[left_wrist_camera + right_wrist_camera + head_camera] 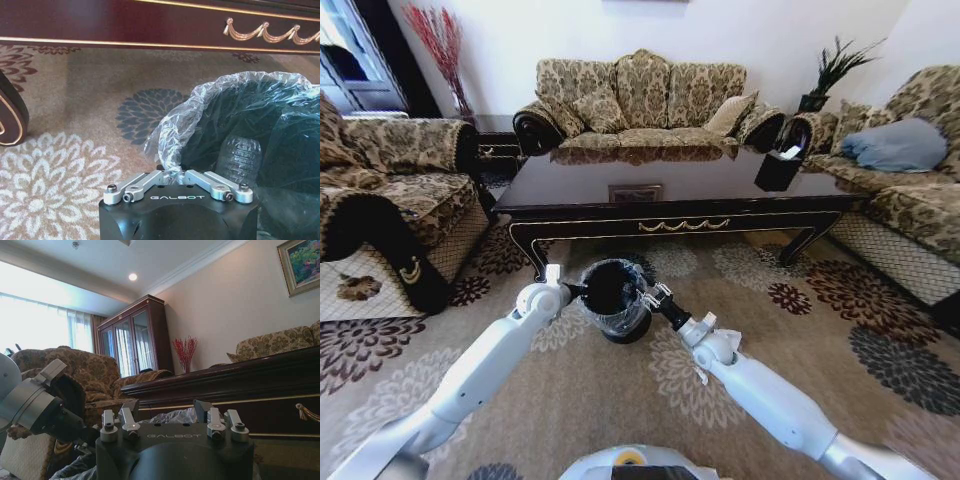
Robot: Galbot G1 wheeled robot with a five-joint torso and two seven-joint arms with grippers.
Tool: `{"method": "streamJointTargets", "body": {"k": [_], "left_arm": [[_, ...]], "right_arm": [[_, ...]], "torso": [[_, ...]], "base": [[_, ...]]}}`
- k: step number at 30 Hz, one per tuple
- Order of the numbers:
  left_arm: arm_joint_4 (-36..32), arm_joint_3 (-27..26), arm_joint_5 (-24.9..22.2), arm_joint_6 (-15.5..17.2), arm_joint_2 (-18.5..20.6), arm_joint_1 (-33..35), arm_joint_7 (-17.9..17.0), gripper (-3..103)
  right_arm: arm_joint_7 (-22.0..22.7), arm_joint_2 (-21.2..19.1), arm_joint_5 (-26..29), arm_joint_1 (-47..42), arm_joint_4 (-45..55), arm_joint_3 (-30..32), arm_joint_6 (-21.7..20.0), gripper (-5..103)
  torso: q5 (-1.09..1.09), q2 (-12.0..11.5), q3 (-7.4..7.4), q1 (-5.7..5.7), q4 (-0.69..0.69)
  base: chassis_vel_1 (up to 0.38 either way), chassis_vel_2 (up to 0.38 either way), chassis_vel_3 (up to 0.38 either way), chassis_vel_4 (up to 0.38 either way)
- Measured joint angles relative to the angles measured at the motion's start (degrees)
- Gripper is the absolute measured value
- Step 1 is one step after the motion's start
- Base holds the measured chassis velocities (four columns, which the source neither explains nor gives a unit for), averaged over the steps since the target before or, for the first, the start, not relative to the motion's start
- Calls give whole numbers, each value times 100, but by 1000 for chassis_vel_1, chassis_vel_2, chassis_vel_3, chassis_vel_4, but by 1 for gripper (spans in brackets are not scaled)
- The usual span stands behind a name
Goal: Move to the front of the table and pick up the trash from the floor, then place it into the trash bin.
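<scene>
station: robot stands in front of the coffee table (670, 190), both arms reaching forward to the trash bin (620, 312), which stands on the carpet (800, 340) just before the table's front apron.
trash bin: small black round bin with a clear plastic liner (200, 100) folded over its rim; upright, between the two grippers. taken as the landmark below.
left gripper: left gripper (178, 176) is at the bin's left rim, fingers drawn together on a fold of the liner. judged to be pinching the bag or bracing the bin; a firm grip on the plastic cannot be confirmed.
right gripper: right gripper (170, 416) is at the bin's right rim, its fingers standing apart with nothing seen between them. wrist is tilted so its camera looks across the bin toward the table edge and the room beyond; the left arm's wrist shows just across the bin.
bin contents: a clear plastic bottle (239, 157) lies inside, against the dark wall.
trash: a crumpled white scrap (703, 372) shows by the right forearm, on the near side of the bin; whether it lies on the carpet or clings to the arm cannot be told. no other scraps can be made out.
step in hand: judged to be taking hold of the bin to move it, since both grippers are at its rim, not down at the floor.
risk: the liner is loose and light; a finger withdrawing could drag it or tip the bin.
</scene>
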Motion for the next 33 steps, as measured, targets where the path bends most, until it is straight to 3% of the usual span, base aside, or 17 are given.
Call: {"method": "streamJointTargets", "body": {"k": [3,8,10,12,14,18,19,23,24,27,33], "left_arm": [[-36,-56,2,0,23,55,0,2],[-100,-152,23,0,87,173,2,2],[-160,-226,39,0,158,254,8,2],[-211,-276,42,0,221,301,15,2],[-304,-358,45,0,320,367,17,2],[-616,-584,17,0,586,587,20,2],[-616,-584,17,0,586,587,20,2],[-912,-827,34,0,795,952,20,2],[-912,-827,34,0,795,952,20,2],[-1084,-1024,81,0,898,1237,19,2],[-1297,-1313,94,0,1054,1532,12,2]], "right_arm": [[34,-5,29,-48,14,128,-16,78],[131,-36,171,-72,-35,295,-96,88],[262,-77,269,-73,-86,395,-207,97],[449,-112,287,-86,-117,476,-384,99],[821,-164,271,-138,-180,601,-675,100],[2321,-279,115,-387,-288,870,-1668,100],[2321,-279,115,-387,-288,870,-1668,100],[3838,-249,387,-497,-558,995,-2930,100],[3838,-249,387,-497,-558,995,-2930,100],[4391,-122,572,-505,-809,1027,-3426,100],[4529,112,506,-398,-1245,1019,-3594,100]], "torso": [[0,0,0,0,-1],[0,0,0,0,0],[0,0,0,0,0],[-1,0,0,0,1],[0,0,0,0,1],[1,0,0,0,-1],[1,0,0,0,-1],[0,0,0,0,0],[0,0,0,0,0],[0,0,0,0,0],[0,0,0,0,1]], "base": [[0,0,0,0],[0,0,0,0],[0,0,0,0],[0,0,0,0],[0,0,0,0],[0,0,0,0],[0,0,0,0],[0,0,0,0],[0,0,0,0],[0,0,0,0],[0,0,0,0]]}}
